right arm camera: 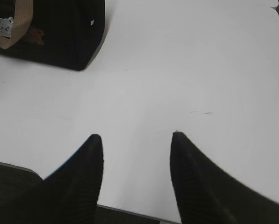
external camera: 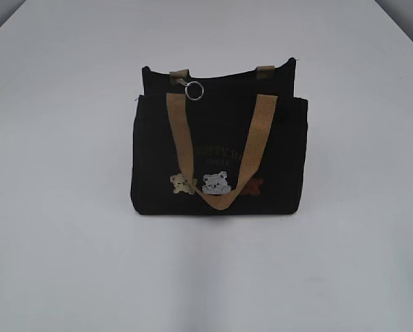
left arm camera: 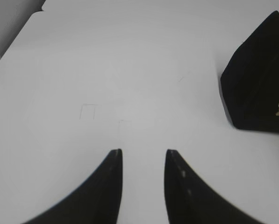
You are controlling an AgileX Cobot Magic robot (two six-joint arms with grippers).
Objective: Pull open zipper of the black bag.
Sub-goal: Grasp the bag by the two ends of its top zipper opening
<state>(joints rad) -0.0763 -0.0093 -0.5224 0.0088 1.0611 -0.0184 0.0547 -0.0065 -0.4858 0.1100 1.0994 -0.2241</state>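
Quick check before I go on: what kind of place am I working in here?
Probably a lab or test bench, not a home: a bare white table, only the black bag on it, and both end effectors, left and right, hanging open over the tabletop.

The black bag (external camera: pixel 220 155) stands mid-table (external camera: pixel 68 263), its zipper (external camera: pixel 194 90) pull seemingly at the top edge's left, both grippers well apart from it.
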